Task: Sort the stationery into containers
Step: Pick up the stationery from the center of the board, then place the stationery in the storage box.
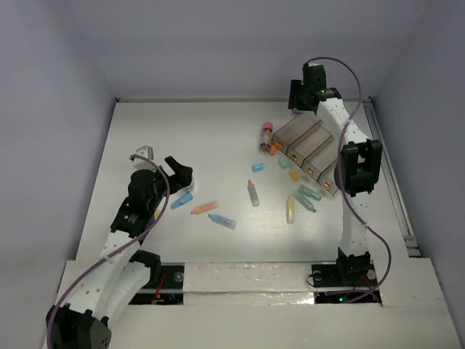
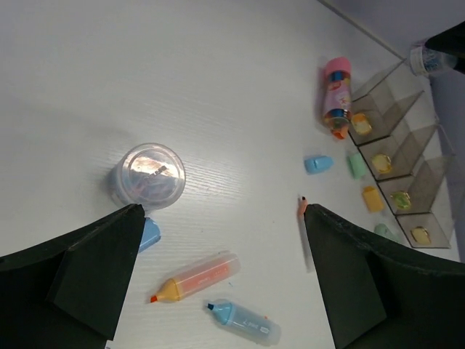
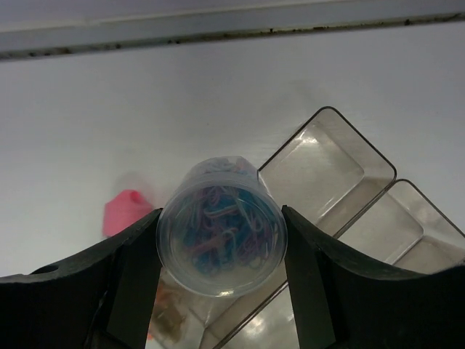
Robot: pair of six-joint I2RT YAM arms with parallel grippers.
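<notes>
- You are early in the sort. Most of the markers [image 1: 205, 208] lie loose on the table [image 1: 182, 131], spread between the two arms. A few caps and a pink tube [image 1: 266, 134] sit just beside the tray [image 1: 309, 149].
- Each of the tray's four compartments shows a small yellowish thing at one end. You cannot tell from here what these are.
- Your right gripper [image 3: 221, 240] is clamped on a clear tub of paper clips [image 3: 221, 218], with a jaw pressed to each side. It holds the tub up over the far end of the tray, not yet set down in a compartment.
- Your left gripper [image 2: 221, 211] has its jaws wide apart and holds nothing. It hangs over the table near a second clear tub [image 2: 147, 174], which stands just beyond one finger rather than between the jaws.
- By my reading, you have yet to drop the held tub in, fetch the second tub, and gather every marker.
</notes>
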